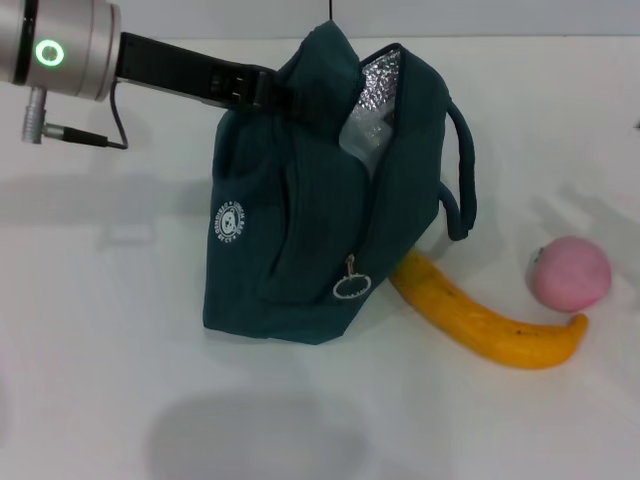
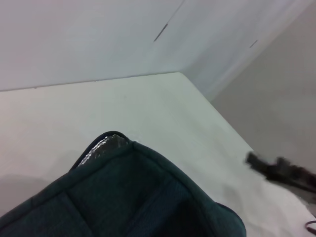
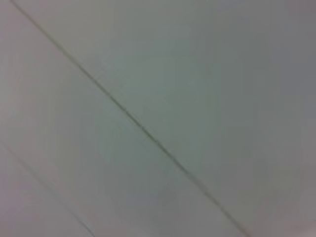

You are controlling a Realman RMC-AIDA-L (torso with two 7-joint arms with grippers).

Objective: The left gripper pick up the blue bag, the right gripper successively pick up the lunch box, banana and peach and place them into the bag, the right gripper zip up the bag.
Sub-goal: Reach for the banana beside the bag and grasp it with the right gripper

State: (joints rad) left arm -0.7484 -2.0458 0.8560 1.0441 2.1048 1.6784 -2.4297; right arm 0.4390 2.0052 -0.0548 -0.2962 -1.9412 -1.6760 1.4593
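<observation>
The blue bag (image 1: 300, 230) stands on the white table, its top held up by my left gripper (image 1: 262, 90), which is shut on the bag's upper edge. The bag's mouth is open and shows silver lining (image 1: 378, 75). A pale translucent shape (image 1: 362, 135) inside the opening looks like the lunch box. The zipper pull ring (image 1: 350, 287) hangs low on the bag's front. The banana (image 1: 480, 320) lies on the table with one end under the bag's right side. The pink peach (image 1: 570, 272) rests just beyond the banana's far tip. In the left wrist view the bag's top (image 2: 123, 197) fills the lower part. My right gripper is blurred at the right of that view.
The bag's loose carry handle (image 1: 462, 175) hangs on its right side. The white table (image 1: 120, 380) stretches to the left and front of the bag. My blurred right gripper (image 2: 281, 173) shows past the table's edge in the left wrist view. The right wrist view shows only a plain pale surface.
</observation>
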